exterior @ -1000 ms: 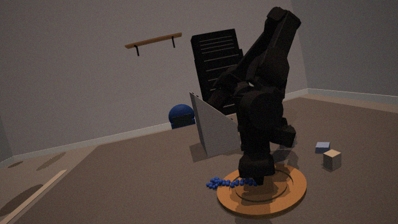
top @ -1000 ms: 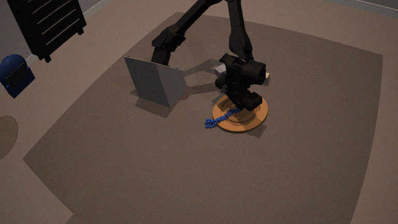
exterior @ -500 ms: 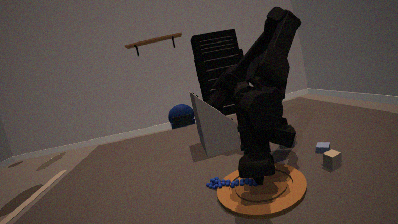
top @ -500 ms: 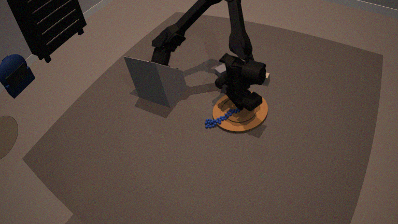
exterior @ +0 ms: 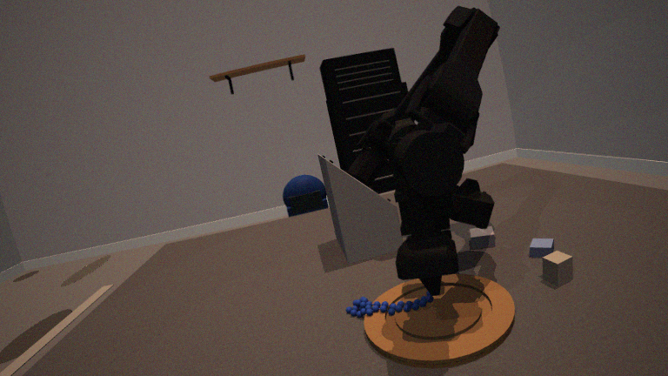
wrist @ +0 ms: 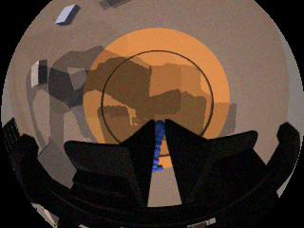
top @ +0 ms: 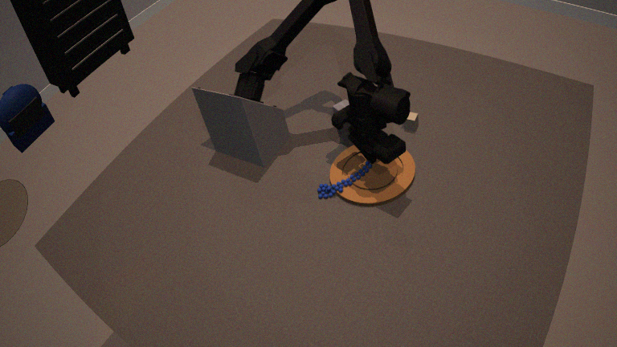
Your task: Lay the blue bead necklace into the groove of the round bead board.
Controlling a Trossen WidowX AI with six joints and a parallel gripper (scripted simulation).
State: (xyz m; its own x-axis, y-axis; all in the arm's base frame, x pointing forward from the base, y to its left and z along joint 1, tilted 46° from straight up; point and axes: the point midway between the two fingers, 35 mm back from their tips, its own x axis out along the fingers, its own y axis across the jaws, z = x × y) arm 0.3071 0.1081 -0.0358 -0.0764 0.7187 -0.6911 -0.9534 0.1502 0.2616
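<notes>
So the gripper [top: 372, 160] [exterior: 433, 294] [wrist: 160, 123] was nearly shut, pinching one end of the blue necklace [top: 349, 181] [exterior: 392, 307] [wrist: 157, 150], other end trailing off the board's [top: 406, 175] [exterior: 502, 310] [wrist: 220, 95] left side in the top view.

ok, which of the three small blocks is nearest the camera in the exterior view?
The tan one: lowest in that view, in front of the bluish block.

The brown desk [top: 296, 256] [exterior: 246, 342] [wrist: 256, 57] held the board [top: 405, 184] [exterior: 499, 307] [wrist: 218, 85] well in from its edges, three small blocks [top: 340, 106] [exterior: 481, 238] [wrist: 36, 73] and, nearer one edge, a grey stand [top: 231, 124] [exterior: 364, 224].
</notes>
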